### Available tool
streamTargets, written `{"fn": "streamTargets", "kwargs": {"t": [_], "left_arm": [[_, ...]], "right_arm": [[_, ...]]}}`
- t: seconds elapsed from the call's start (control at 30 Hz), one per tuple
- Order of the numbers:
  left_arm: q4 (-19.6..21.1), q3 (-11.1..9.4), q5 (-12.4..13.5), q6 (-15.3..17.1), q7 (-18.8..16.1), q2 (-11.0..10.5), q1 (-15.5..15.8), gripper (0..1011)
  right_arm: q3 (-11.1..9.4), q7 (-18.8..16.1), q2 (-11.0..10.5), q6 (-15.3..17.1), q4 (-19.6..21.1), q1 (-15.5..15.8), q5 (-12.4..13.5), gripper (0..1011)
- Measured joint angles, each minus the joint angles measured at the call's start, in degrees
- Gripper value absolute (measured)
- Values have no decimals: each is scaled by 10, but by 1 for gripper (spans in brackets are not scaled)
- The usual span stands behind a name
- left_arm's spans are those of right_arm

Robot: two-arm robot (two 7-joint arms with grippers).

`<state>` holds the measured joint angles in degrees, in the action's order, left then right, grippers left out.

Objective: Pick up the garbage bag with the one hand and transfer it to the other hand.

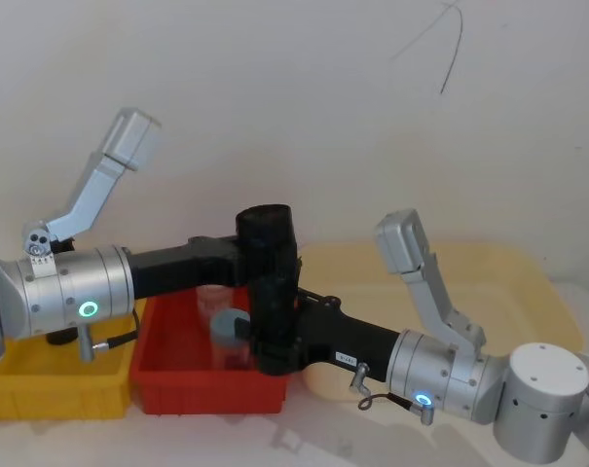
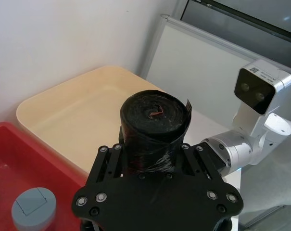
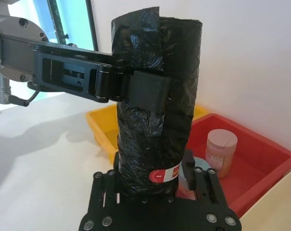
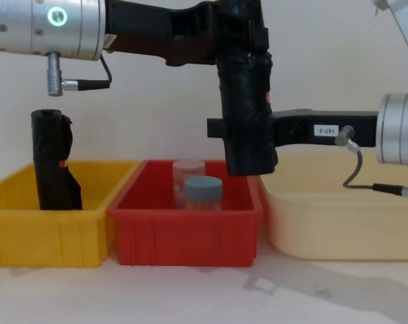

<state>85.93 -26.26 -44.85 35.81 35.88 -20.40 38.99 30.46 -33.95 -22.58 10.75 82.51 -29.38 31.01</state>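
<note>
At your far left a looser black roll point(image 4: 52, 162) stands in the yellow bin point(image 4: 28, 236), well apart from the work. Your left gripper point(image 1: 265, 255), on the green-lit arm, reaches in from the left and is closed on the upper part of the garbage bag point(image 4: 244, 101), its pads pressed into the plastic. The bag hangs upright in the air, long axis vertical, above the red bin point(image 4: 190, 236). The jars point(image 4: 204, 191) in that bin stand just left of its lower end, not touching it.

From the right, your right gripper point(image 4: 247, 131), on the blue-lit arm, sits around the bag's lower part, next to the red mark point(image 3: 164, 174). I cannot tell whether it is clamped or merely around the roll.

The hand-over turns on this: both grippers are on the same upright roll, left above and right below, with bare plastic between them. Make sure the right grip is firm before you let the left one open. Open room lies to the right, over the cream tub point(image 4: 338, 223).
</note>
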Motion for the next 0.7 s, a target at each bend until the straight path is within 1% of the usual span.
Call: {"fn": "streamTargets", "kwargs": {"t": [0.07, 0.13, 0.2, 0.37, 0.43, 0.5, 0.53, 0.57, 0.63, 0.67, 0.7], "left_arm": [[0, -1, -1, 1, 1, 0, 0, 469], [-1, -1, -1, 1, 2, -1, 1, 469], [-1, -2, -2, 2, 3, -1, 1, 468], [-2, -3, -3, 3, 4, -1, 2, 469], [-2, -3, -3, 3, 5, -1, 2, 488], [-2, -4, -4, 4, 6, -1, 2, 579], [-2, -4, -4, 4, 6, -1, 2, 579], [-2, -4, -4, 4, 6, -1, 2, 614], [-2, -4, -4, 4, 7, -1, 2, 653], [-2, -4, -4, 4, 7, -1, 2, 708], [-2, -4, -4, 4, 7, -1, 2, 723]], "right_arm": [[0, 0, 1, 0, -2, -1, 0, 661], [1, 0, 1, 0, -2, -1, 1, 618], [1, 1, 1, 0, -4, -2, 1, 552], [2, 1, 2, 0, -5, -3, 1, 522], [2, 1, 2, -1, -6, -3, 2, 507], [2, 2, 2, -1, -6, -3, 2, 497], [2, 2, 2, -2, -6, -3, 3, 488], [2, 3, 2, -2, -6, -3, 3, 481], [1, 5, 2, -3, -6, -3, 4, 467], [0, 7, 3, -5, -6, -3, 5, 464], [0, 7, 3, -5, -6, -3, 5, 458]]}}
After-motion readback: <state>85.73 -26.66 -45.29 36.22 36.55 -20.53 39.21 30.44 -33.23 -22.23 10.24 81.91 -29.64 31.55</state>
